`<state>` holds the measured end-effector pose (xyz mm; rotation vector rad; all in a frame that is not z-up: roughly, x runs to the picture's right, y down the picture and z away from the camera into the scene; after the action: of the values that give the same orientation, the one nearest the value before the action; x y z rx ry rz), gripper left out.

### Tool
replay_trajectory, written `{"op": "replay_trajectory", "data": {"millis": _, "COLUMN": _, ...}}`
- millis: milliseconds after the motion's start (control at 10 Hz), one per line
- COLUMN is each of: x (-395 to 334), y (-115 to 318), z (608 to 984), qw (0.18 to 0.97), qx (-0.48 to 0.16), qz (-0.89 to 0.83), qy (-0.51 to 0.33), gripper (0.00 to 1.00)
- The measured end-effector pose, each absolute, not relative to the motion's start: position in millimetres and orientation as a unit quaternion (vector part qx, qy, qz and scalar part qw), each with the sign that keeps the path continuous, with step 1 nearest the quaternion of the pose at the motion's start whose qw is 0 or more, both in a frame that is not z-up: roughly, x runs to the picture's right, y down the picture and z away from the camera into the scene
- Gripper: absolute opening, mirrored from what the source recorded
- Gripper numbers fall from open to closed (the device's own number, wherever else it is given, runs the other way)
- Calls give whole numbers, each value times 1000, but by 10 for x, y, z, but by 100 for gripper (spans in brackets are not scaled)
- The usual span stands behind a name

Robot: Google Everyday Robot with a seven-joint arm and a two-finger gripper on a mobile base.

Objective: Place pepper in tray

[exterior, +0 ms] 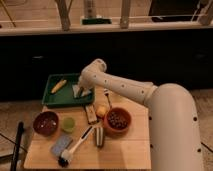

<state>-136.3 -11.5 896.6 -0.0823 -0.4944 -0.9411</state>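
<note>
Now the gripper (81, 91) is hanging over the tray (52, 99), at its right end; whether its fingers are spread or pinching, I cannot tell. The pepper isn't showing anywhere. A yellow corn piece (58, 86) is lying in the tray's left half.

My pincer (81, 91) hangs over the right part of the tray (54, 101), low above its floor. The tray is shallow, rectangular and dark green with a raised rim, lying flat at the far left of the tabletop (130, 147). The pepper cannot be made out.
</note>
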Motion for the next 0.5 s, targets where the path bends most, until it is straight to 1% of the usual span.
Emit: {"op": "replay_trajectory", "data": {"millis": 500, "x": -1444, "y": -158, "z": 8984, "qw": 856, "qx": -46, "qz": -457, "qy": -239, "gripper": 1}}
